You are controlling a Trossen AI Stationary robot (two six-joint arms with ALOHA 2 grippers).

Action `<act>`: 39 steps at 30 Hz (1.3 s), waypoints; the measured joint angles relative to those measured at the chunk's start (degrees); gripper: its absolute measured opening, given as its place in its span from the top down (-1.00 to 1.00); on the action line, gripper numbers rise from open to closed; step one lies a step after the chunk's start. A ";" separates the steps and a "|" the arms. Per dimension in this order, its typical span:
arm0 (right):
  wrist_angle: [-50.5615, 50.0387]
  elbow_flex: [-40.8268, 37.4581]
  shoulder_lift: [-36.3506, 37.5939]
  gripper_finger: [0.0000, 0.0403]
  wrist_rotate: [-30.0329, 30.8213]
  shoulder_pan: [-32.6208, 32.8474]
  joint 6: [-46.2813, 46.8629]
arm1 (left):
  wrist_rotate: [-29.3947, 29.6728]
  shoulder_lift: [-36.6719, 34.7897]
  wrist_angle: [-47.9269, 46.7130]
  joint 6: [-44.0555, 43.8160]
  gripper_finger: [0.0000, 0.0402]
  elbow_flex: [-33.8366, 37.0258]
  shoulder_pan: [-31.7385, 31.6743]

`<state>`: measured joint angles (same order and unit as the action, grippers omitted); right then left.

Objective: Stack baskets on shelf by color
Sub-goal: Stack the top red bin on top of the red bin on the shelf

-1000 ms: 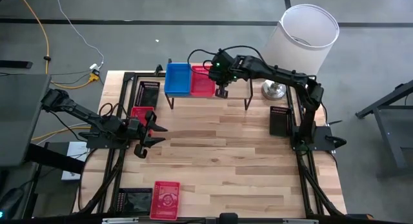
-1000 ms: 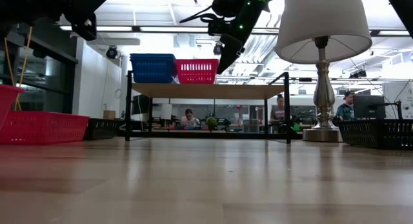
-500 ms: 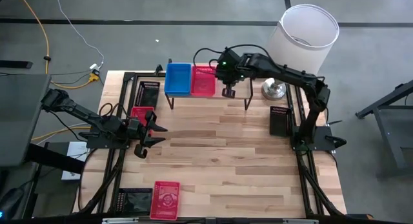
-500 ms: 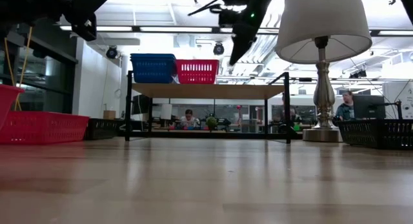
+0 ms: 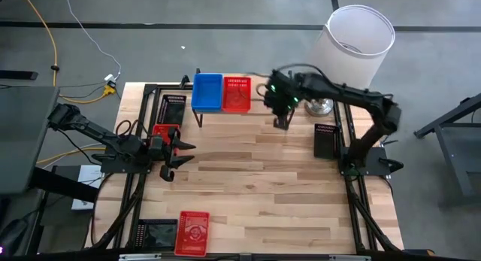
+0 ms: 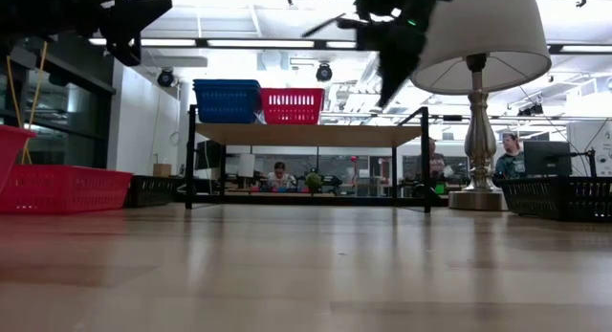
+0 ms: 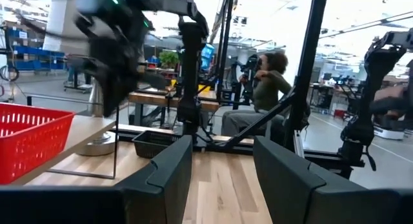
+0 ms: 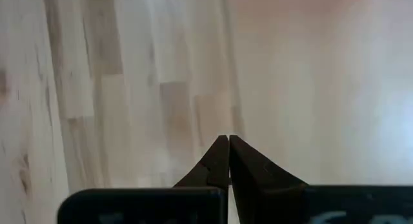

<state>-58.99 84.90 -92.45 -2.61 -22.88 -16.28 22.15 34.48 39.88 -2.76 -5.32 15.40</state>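
The counter (image 5: 255,178) carries the shelf (image 5: 259,116) along its far edge. On the shelf's left end a blue basket (image 5: 207,92) and a red basket (image 5: 237,94) sit side by side, touching. Loose baskets lie around the edges: one red (image 5: 166,131) and one black (image 5: 173,107) at the left, one red (image 5: 193,232) and one black (image 5: 156,232) at the near edge, one black (image 5: 325,141) at the right beside the lamp (image 5: 353,39).

The right hand (image 5: 281,122) hangs above the shelf's right end, fingers pressed together, holding nothing. The left hand (image 5: 179,154) waits over the counter's left side, fingers spread, empty, near the left red basket.

The step in hand is probably fetching the next basket. The hand should open before descending, grip one rim wall squarely, lift level, and nest the basket on the matching colour.
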 joint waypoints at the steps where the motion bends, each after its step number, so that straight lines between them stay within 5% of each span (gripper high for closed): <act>1: 3.06 -4.59 2.65 1.00 0.00 0.34 1.27 | 0.00 0.01 0.00 0.40 0.22 0.00 0.00; 8: 25.61 -28.98 23.82 1.00 -0.57 7.61 10.19 | 1.41 0.02 0.20 3.54 0.22 0.00 0.00; 13: 42.25 -38.15 33.63 1.00 -0.59 15.04 10.34 | 2.11 0.02 0.61 2.85 0.22 -0.01 0.02; 16: 48.89 -41.05 36.29 1.00 -0.60 18.08 10.30 | 8.13 0.00 -2.56 -3.85 0.22 -2.54 0.04; 26: 49.86 -42.07 34.79 1.00 1.34 20.05 10.30 | 19.13 6.02 -65.25 -37.43 0.22 -25.49 0.06; 34: 48.40 -42.09 33.90 1.00 1.56 19.98 10.29 | 25.94 15.75 -85.44 -65.42 0.22 -24.91 -0.07; 39: 47.98 -42.09 33.90 1.00 3.02 19.98 10.30 | 26.85 21.77 -89.64 -76.26 0.22 -23.66 -1.16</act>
<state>-11.00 42.81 -58.54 0.40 -2.90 -5.98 49.00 56.25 -49.76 -79.02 -28.98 14.24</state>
